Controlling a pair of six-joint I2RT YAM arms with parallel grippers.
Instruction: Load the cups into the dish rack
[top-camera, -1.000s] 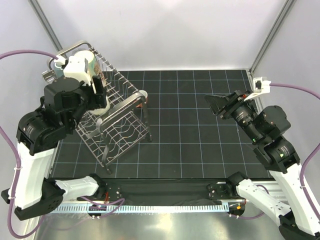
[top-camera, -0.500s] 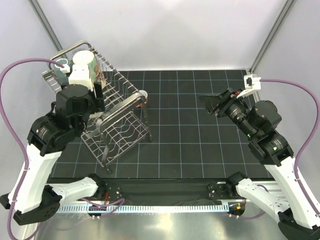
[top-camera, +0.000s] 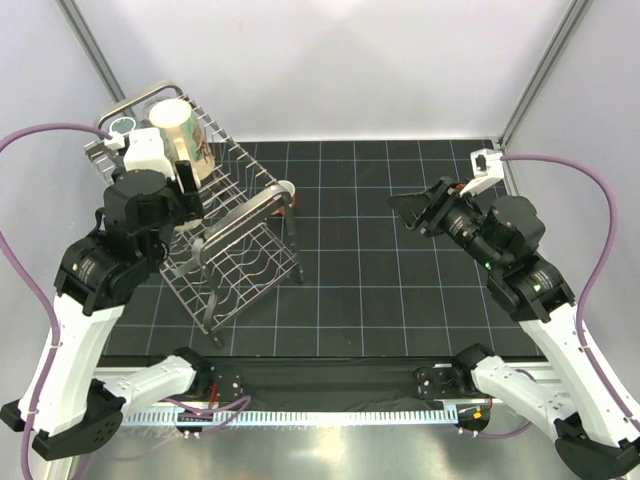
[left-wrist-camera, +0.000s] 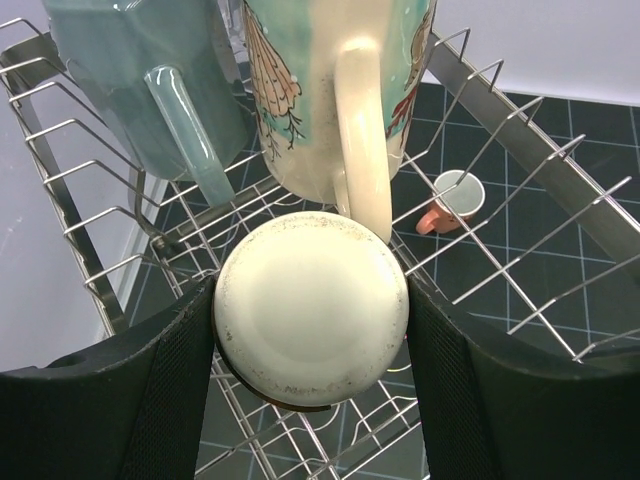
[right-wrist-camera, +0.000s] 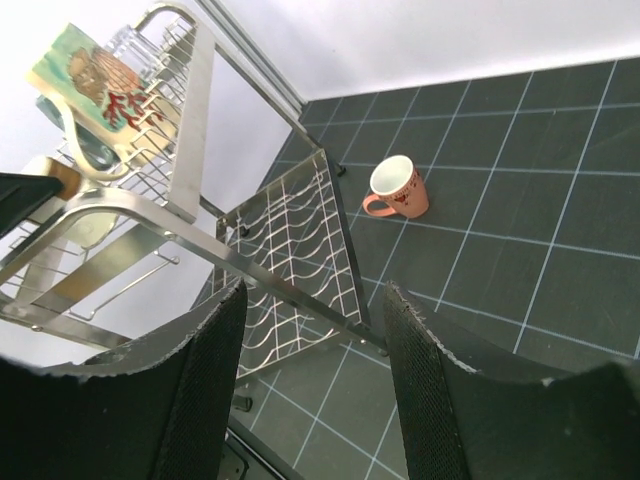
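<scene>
A small cream cup with a brown edge (left-wrist-camera: 310, 305) sits between the black fingers of my left gripper (left-wrist-camera: 310, 300), which is shut on it above the rods of the silver wire dish rack (left-wrist-camera: 500, 110). Just beyond it in the rack stand a large cream printed mug (left-wrist-camera: 330, 100) and a grey-teal cup (left-wrist-camera: 130, 70). From above, my left gripper (top-camera: 190, 183) hovers over the rack (top-camera: 245, 255) beside the cream mug (top-camera: 180, 125). A salmon-pink mug (top-camera: 287, 188) (right-wrist-camera: 397, 188) stands on the mat behind the rack. My right gripper (right-wrist-camera: 315, 300) (top-camera: 405, 205) hangs open and empty over the mat.
A black gridded mat (top-camera: 400, 290) covers the table. White walls and metal corner posts (top-camera: 535, 75) close in the back and sides. The rack's thick loop handle (right-wrist-camera: 190, 120) rises between my right gripper and the loaded cups. Purple cables (top-camera: 590, 230) trail from both wrists.
My left wrist has moved a little left and down, uncovering more of the cream mug in the rack. My right arm has swung a little left toward the rack, jaws unchanged.
</scene>
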